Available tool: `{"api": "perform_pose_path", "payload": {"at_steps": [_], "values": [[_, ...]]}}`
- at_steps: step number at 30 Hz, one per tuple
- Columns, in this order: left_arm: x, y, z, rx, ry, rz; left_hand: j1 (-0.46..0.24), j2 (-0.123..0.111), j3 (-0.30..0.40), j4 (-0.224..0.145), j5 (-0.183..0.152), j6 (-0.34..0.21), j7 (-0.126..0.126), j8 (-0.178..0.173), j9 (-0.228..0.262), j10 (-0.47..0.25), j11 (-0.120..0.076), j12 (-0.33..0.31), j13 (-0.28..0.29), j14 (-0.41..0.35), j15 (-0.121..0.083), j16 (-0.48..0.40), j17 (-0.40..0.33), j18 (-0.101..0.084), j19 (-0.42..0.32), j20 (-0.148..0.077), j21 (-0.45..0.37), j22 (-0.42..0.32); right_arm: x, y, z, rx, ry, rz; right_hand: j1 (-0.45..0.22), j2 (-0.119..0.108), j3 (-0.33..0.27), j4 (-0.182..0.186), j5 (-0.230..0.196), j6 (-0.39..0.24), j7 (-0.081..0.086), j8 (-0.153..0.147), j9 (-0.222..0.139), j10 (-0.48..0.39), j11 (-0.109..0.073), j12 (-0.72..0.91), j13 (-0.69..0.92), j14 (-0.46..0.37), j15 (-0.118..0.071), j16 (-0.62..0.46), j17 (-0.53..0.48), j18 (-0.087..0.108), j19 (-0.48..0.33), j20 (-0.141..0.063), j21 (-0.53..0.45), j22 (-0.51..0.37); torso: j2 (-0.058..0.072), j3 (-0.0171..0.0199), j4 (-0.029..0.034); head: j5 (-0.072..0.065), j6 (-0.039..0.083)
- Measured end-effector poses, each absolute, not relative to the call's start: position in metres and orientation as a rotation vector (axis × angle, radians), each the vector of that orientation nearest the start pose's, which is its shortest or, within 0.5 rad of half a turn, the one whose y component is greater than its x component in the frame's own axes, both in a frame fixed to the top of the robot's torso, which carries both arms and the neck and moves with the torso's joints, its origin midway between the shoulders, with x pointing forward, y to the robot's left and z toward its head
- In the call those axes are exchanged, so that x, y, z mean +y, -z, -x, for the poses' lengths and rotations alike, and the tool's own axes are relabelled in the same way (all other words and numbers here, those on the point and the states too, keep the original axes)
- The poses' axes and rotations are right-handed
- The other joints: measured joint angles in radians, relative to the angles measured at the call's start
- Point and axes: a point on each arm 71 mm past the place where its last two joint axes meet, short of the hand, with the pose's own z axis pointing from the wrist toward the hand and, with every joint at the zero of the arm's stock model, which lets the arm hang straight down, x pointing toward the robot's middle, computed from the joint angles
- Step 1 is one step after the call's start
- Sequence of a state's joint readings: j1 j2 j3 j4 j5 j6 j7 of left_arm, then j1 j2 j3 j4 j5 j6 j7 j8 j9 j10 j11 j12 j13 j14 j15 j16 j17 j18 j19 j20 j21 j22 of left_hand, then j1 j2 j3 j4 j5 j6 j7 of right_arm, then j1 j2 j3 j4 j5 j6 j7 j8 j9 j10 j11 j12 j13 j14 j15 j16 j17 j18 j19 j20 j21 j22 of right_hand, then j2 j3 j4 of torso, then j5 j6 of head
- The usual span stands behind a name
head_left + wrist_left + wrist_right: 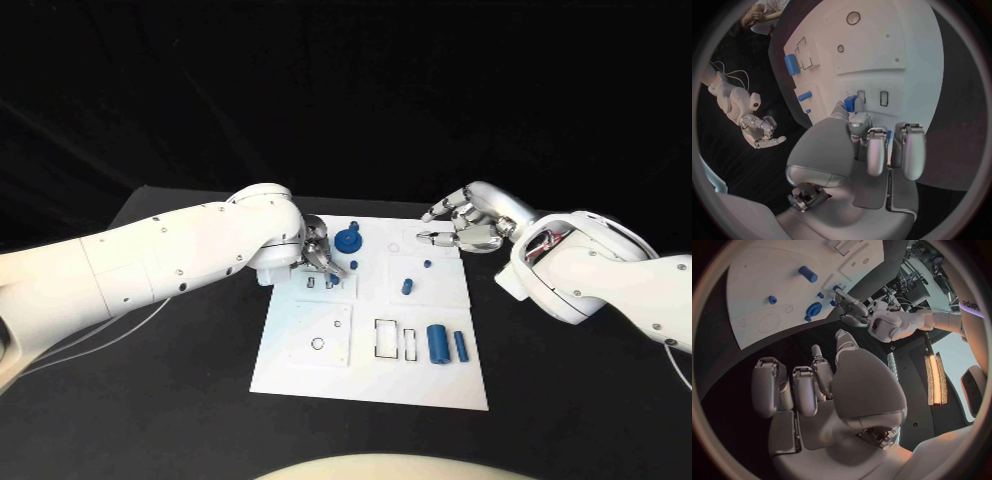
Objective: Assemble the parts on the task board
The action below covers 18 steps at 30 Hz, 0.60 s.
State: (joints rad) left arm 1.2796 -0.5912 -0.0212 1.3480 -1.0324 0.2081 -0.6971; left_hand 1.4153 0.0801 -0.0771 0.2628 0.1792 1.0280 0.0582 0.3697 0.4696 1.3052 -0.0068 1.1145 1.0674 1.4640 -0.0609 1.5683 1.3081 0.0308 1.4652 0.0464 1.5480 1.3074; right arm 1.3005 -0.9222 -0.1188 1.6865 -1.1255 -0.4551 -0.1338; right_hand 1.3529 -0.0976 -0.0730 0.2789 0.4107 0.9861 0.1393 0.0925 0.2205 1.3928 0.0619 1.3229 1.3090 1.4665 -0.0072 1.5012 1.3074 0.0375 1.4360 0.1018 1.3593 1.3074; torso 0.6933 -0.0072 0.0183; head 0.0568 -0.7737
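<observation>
A: Where did you stand w/ the task board [372, 385] at this pt?

B: Mid-assembly, I'd say. The board lay in the middle of the black table [173, 400]. You had the left hand [320, 255] down on its far-left part, fingertips at a small blue part [850, 103] standing by a rectangular slot [884, 98]. Looked like you were seating that piece.

A: Was the left hand gripping it?

B: Couldn't tell. Fingers were drawn together and pointed down at it, but contact was hidden (thumb and fingers blocked the spot).

A: And your right hand [464, 228]?

B: Hovered over the board's far-right corner, fingers loosely apart, holding nothing.

A: Other parts?

B: Blue gear [348, 240] sat just beside the left hand; blue cylinder [437, 343] and a thinner blue pin [460, 346] lay loose near the front-right. Next you'd need to press straight down, then fetch those.
</observation>
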Motion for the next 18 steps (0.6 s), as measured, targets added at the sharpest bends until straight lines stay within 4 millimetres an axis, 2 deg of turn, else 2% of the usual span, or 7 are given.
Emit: {"api": "perform_pose_path", "payload": {"at_steps": [4, 9, 16, 17, 18], "values": [[0.1458, 0.1967, -0.5154, 2.370, 0.302, 0.175, 0.026, -0.008, 0.046, 0.003, 0.004, -0.005, 0.002, -0.003, 0.006, -0.004, -0.003, -0.012, -0.007, 0.000, 0.000, 0.000, 0.000, 0.000, 0.004, -0.004, 0.000, 0.000, -0.2005, 0.1529, -0.4637, 1.644, -0.810, -0.160, 0.000, 0.000, 0.000, 0.000, 0.004, 0.000, 0.000, 0.000, 0.000, 0.000, 0.000, 0.000, 0.000, 0.000, 0.000, 0.000, 0.000, 0.000, -0.004, -0.004, 0.000, 0.000, 0.000, 0.0001, 0.0002, 0.000, -0.001], [0.1466, 0.1968, -0.5155, 2.375, 0.307, 0.182, 0.057, -0.031, 0.117, 0.015, 0.005, -0.016, 0.002, -0.012, 0.015, -0.008, 0.000, -0.025, -0.016, 0.000, 0.000, 0.000, 0.000, 0.000, 0.004, -0.004, 0.000, 0.000, -0.2008, 0.1532, -0.4638, 1.645, -0.809, -0.161, 0.000, 0.000, 0.000, 0.000, 0.006, 0.000, 0.000, 0.000, 0.000, 0.000, 0.000, 0.000, 0.000, 0.000, 0.000, 0.000, 0.000, 0.000, -0.004, -0.004, 0.000, 0.000, -0.001, 0.0000, 0.0007, 0.000, -0.001], [0.1492, 0.1978, -0.5152, 2.385, 0.314, 0.200, 0.105, -0.077, 0.196, 0.091, 0.019, -0.023, 0.006, -0.020, 0.033, -0.011, -0.003, -0.040, -0.025, 0.004, -0.003, 0.000, 0.000, 0.000, 0.001, -0.006, 0.000, 0.000, -0.2009, 0.1534, -0.4640, 1.645, -0.808, -0.161, 0.000, 0.000, -0.006, 0.000, 0.006, 0.000, 0.000, 0.000, 0.000, 0.000, 0.000, 0.000, 0.000, 0.000, 0.000, 0.000, 0.000, 0.000, -0.004, -0.004, 0.000, 0.000, -0.001, 0.0001, 0.0012, 0.001, 0.000], [0.1502, 0.1981, -0.5150, 2.387, 0.316, 0.206, 0.112, -0.084, 0.223, 0.094, 0.021, -0.027, 0.009, -0.020, 0.035, -0.011, -0.003, -0.041, -0.026, 0.004, -0.003, 0.000, 0.000, 0.000, 0.000, -0.007, 0.000, 0.000, -0.2010, 0.1535, -0.4640, 1.645, -0.808, -0.161, 0.000, 0.000, -0.006, 0.000, 0.006, 0.000, 0.000, 0.000, 0.000, 0.000, 0.000, 0.000, 0.000, 0.000, 0.000, 0.000, 0.001, 0.000, -0.004, -0.004, 0.000, 0.000, -0.001, 0.0001, 0.0013, 0.001, 0.000], [0.1510, 0.1983, -0.5148, 2.388, 0.318, 0.211, 0.114, -0.102, 0.266, 0.099, 0.024, -0.030, 0.010, -0.019, 0.035, -0.012, -0.001, -0.045, -0.027, 0.004, -0.003, 0.000, 0.000, 0.000, 0.000, -0.007, 0.000, 0.000, -0.2010, 0.1535, -0.4640, 1.645, -0.808, -0.161, 0.000, 0.000, -0.006, 0.000, 0.006, 0.000, 0.000, 0.000, 0.000, 0.000, 0.000, 0.000, 0.000, 0.000, 0.000, 0.000, 0.001, 0.000, -0.004, -0.004, 0.000, 0.001, -0.001, 0.0002, 0.0013, 0.002, 0.001]]}}
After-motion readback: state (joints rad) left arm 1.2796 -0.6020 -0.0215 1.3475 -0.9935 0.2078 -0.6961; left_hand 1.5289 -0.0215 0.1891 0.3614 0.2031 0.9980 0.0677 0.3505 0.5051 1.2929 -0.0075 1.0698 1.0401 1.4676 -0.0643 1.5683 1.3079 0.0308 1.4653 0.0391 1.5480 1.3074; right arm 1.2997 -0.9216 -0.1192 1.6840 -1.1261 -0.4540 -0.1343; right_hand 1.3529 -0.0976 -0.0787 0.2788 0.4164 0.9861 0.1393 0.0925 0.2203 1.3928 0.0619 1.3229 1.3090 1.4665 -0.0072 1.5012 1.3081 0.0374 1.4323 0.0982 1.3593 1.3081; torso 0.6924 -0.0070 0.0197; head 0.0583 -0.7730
